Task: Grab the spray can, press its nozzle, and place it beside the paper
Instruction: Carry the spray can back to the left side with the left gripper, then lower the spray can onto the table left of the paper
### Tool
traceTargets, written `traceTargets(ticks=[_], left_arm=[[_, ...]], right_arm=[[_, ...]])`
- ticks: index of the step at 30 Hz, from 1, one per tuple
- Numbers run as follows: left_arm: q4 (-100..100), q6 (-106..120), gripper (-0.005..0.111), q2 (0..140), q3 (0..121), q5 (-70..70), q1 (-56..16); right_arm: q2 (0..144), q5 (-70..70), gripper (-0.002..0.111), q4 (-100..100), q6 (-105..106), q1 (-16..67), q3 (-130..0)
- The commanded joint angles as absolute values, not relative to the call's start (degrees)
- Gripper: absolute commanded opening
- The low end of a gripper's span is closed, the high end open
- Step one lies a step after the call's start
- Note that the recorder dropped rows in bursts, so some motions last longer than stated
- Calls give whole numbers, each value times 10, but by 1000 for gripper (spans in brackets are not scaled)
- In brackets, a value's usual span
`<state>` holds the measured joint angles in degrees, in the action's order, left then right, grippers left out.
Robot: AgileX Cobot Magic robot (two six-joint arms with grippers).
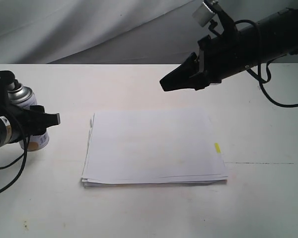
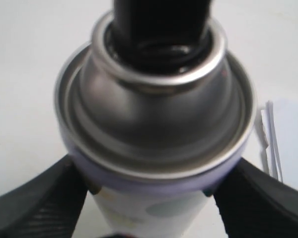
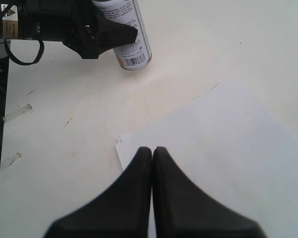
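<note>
Left hand (image 1: 42, 120) grips the spray can (image 1: 37, 141) near an edge of the paper (image 1: 154, 144); right hand (image 1: 165, 83) closed above.

Seen from the near side of the bench (image 1: 139, 213), the exterior camera sits a little raised and faces the far backdrop (image 1: 89, 29), with the paper (image 1: 154, 146) central. The left wrist camera looks steeply down at very close range onto the spray can (image 2: 154, 124), with a sliver of paper at the frame's edge. The right wrist camera hangs high over the paper, looking past the right tool (image 3: 152, 151) toward the left. All three views share the spray can and the paper.
</note>
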<state>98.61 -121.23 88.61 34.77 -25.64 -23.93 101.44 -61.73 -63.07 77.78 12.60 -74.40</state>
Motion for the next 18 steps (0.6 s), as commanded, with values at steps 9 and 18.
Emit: traceTargets(ticks=[9,18], left_arm=[[999,-1225,0,882,350,-283,-239],[999,-1225,0,882,350,-287,-239]], right_arm=[[1009,-621,0,-631,777,126,-748],[1009,-621,0,-631,777,126,-748]])
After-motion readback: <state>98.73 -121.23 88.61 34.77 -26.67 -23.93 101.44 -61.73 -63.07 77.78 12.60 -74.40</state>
